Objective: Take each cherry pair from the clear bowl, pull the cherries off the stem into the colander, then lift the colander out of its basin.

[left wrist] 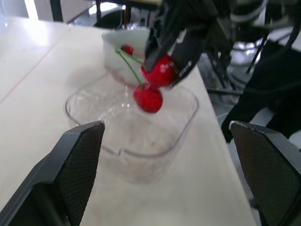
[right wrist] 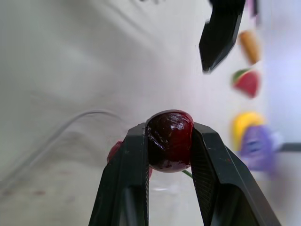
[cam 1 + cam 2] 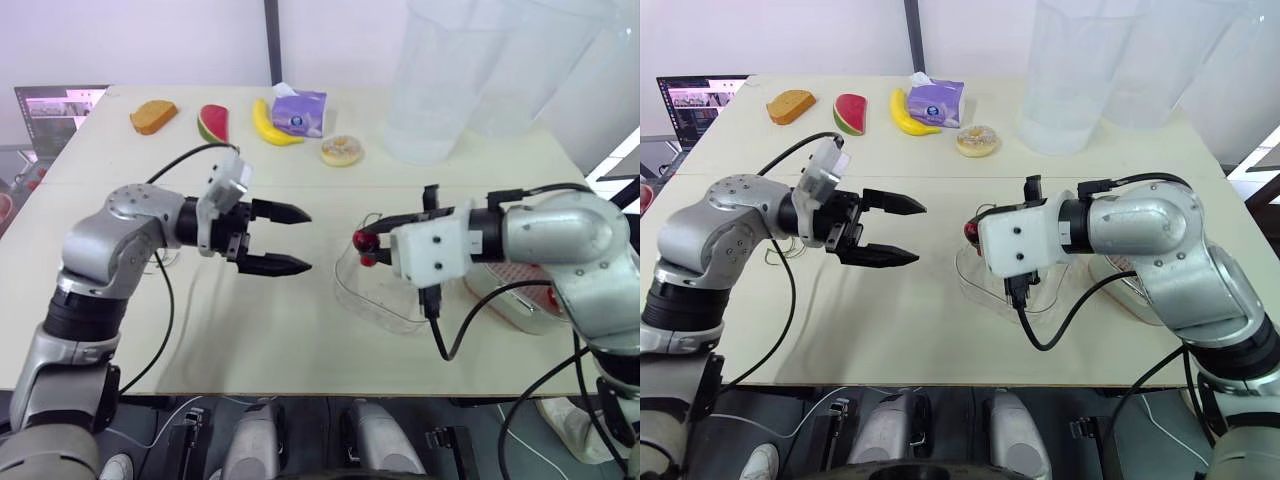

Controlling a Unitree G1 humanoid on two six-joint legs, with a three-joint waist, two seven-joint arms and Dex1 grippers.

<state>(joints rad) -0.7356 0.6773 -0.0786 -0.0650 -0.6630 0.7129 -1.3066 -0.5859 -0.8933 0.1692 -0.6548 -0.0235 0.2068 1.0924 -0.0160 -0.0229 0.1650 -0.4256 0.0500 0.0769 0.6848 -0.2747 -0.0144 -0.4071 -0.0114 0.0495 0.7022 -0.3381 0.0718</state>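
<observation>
My right gripper [image 3: 362, 240] is shut on one dark red cherry [image 2: 169, 139], held above the clear bowl [image 3: 385, 295]. On a green stem the second cherry [image 1: 148, 98] of the pair hangs just below it. My left gripper [image 3: 305, 240] is open, its fingers spread wide and pointing at the cherries from a short way to the left. The white basin with the colander [image 3: 515, 295] sits right of the bowl, largely hidden by my right arm. One cherry [image 1: 127, 49] lies inside the colander.
Along the back of the table lie a bread slice [image 3: 152, 116], a watermelon slice [image 3: 213, 123], a banana [image 3: 272, 125], a purple tissue pack [image 3: 299, 110] and a donut [image 3: 342, 151]. Large clear containers [image 3: 440, 90] stand back right. A laptop [image 3: 55, 110] is far left.
</observation>
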